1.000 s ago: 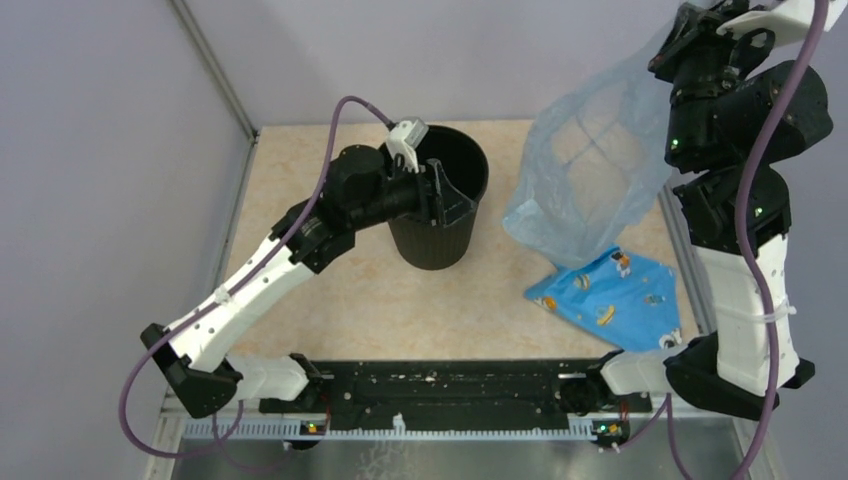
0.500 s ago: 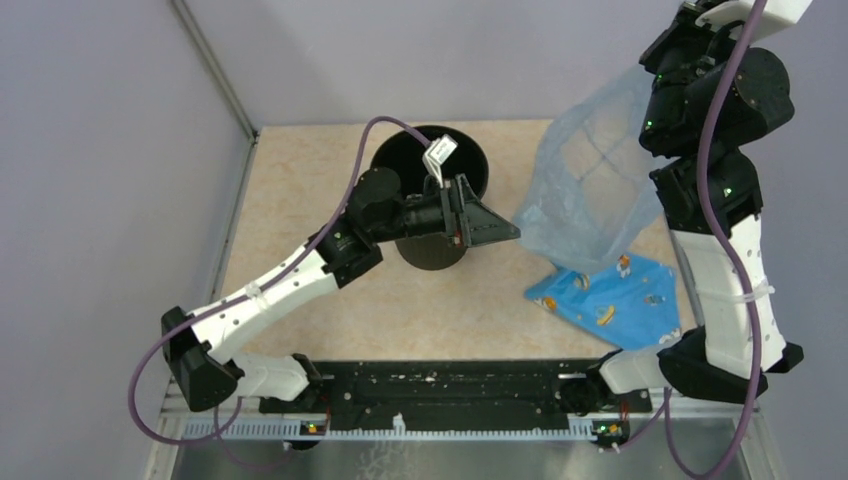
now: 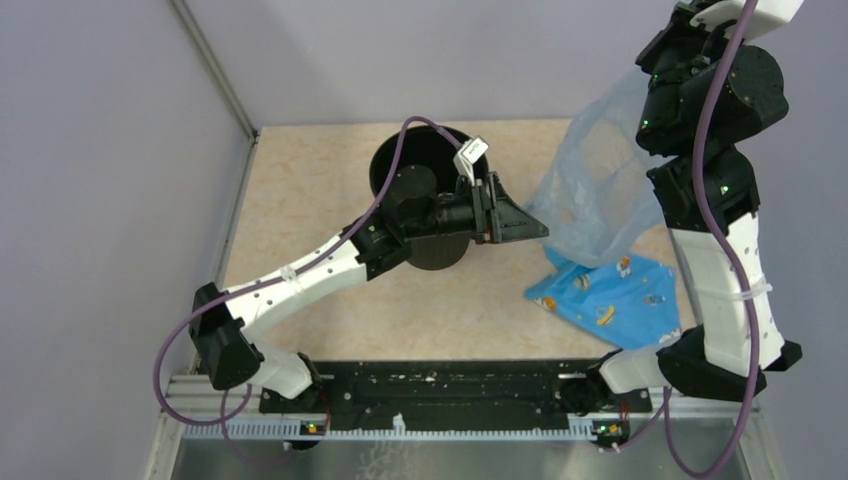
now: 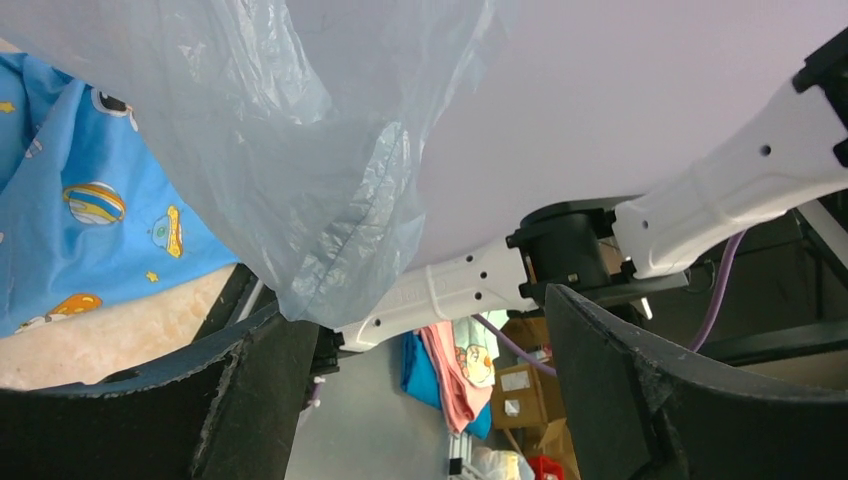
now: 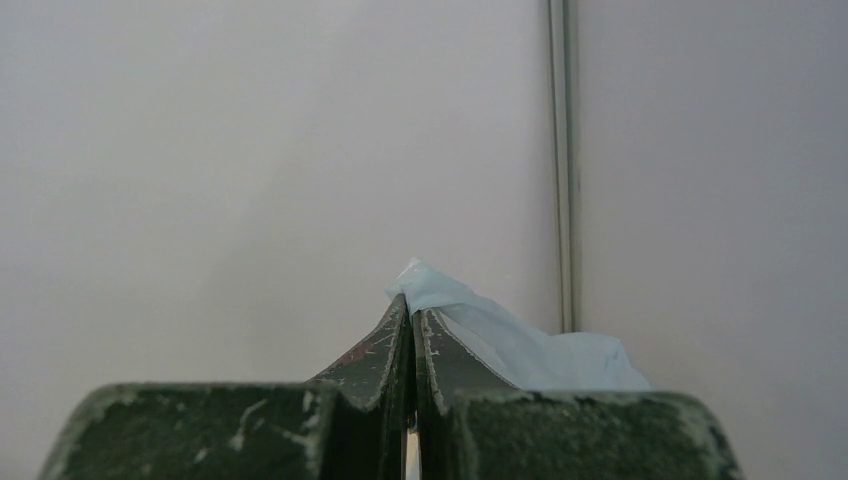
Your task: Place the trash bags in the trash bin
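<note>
Hanging high from right end effector (image 5: 410, 312), clamped shut on its top edge, trash bag (image 3: 600, 190) drapes free above worktop (image 3: 320, 200), right of trash bin (image 3: 385, 170). Left end effector (image 3: 532, 226), spread wide, points at bag's side, probably to catch it.

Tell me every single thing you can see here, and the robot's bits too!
trash bag: one, see-through pale blue, hanging in the air at the far right, above the table
trash bin: one, black, standing upright near the middle of the table
printed cloth: one, bright blue with cartoon pictures, lying flat on the table at the right, below the bag
table: one, beige
boxes and cloths: count unclear, brown, pink and blue, down beyond the table
left gripper: one, black, open, reaching over the bin towards the bag's lower edge
right gripper: one, black, held high, shut on the bag's top
</note>
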